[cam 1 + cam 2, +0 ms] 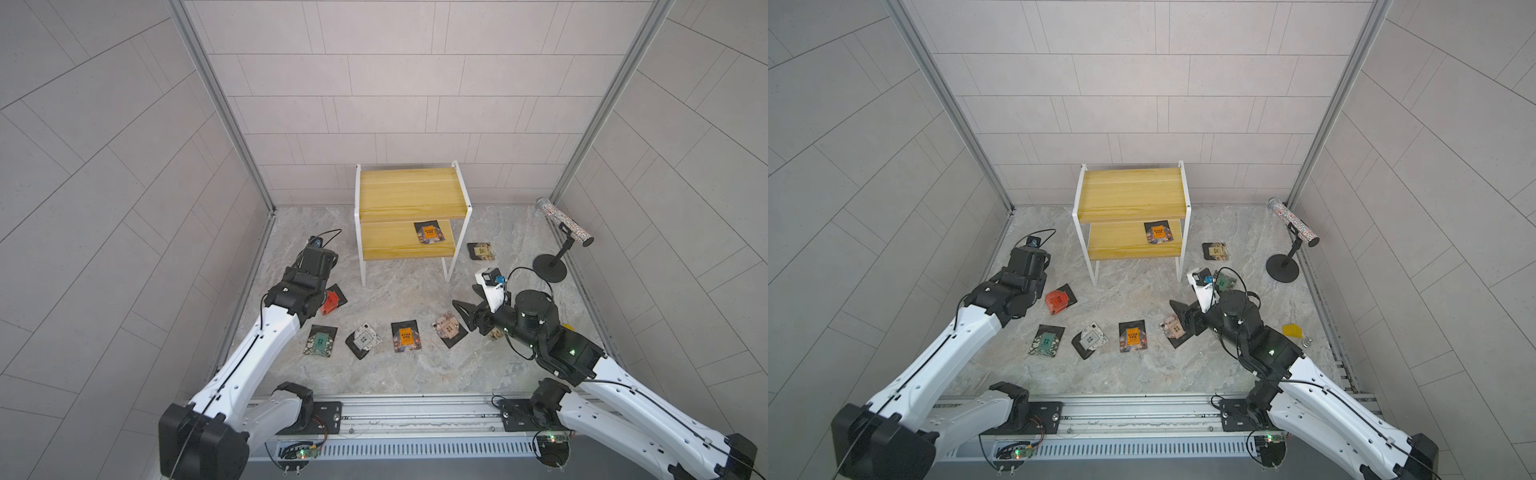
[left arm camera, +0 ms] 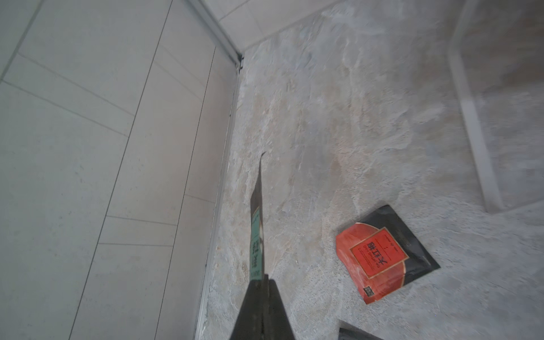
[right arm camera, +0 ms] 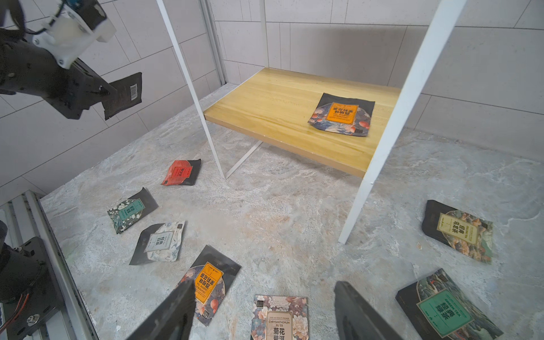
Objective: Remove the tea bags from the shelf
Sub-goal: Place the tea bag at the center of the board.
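Left gripper point(image 2: 259, 282) pinches a green-label tea bag point(image 2: 255, 235) by its edge; it could slip. Right gripper point(image 3: 263, 284) gapes empty; reaching the orange tea bag point(image 3: 343, 114), I might clip the shelf point(image 3: 265, 109).

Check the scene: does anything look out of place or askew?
One orange-labelled tea bag lies alone on the shelf's lower board, skewed to its edges; the other sachets lie scattered at odd angles on the table. The left gripper pinches a green-labelled tea bag in the air.
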Robot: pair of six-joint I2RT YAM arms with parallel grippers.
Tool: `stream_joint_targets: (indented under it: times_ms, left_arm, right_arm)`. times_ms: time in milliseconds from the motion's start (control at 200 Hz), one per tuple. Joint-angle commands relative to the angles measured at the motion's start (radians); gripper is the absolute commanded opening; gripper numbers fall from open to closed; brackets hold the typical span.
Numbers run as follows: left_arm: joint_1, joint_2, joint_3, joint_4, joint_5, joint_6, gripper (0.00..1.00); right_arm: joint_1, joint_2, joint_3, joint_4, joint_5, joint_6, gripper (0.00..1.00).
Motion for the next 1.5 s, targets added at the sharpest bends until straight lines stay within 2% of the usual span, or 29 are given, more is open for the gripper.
stream_joint_targets:
  times_ms: [0,220,435,836,1061,1141,1251,1456,1491]
  left_arm:
    - [0.053,0.112,0.054,-0.038,-0.055,-0.083,0.00]
    - [0.127,0.320,0.145,-0.067,-0.054,-0.136,0.00]
    - [0.165,0.449,0.197,-0.095,-0.037,-0.181,0.00]
    - [0.205,0.587,0.202,-0.089,-0.008,-0.199,0.02]
    - [0.206,0.657,0.212,-0.091,0.021,-0.205,0.06]
    - [0.206,0.662,0.213,-0.090,0.034,-0.205,0.13]
    - [0.206,0.669,0.216,-0.093,0.031,-0.208,0.31]
    - [0.205,0.638,0.221,-0.103,0.072,-0.211,0.34]
    - [0.205,0.627,0.223,-0.106,0.080,-0.211,0.38]
  right_arm:
    - [-0.004,-0.010,-0.013,0.013,0.014,-0.010,0.78]
    - [-0.006,-0.023,-0.018,0.015,0.039,-0.009,0.77]
    - [-0.009,-0.057,-0.033,0.015,0.064,-0.017,0.77]
    - [-0.014,-0.060,-0.030,0.015,0.062,-0.020,0.77]
    - [-0.015,-0.073,-0.033,0.008,0.071,-0.021,0.77]
    - [-0.015,-0.076,-0.033,0.006,0.075,-0.022,0.77]
    - [-0.015,-0.073,-0.033,0.006,0.075,-0.023,0.78]
    - [-0.017,-0.065,-0.034,0.008,0.082,-0.023,0.78]
    - [-0.017,-0.065,-0.034,0.009,0.082,-0.023,0.78]
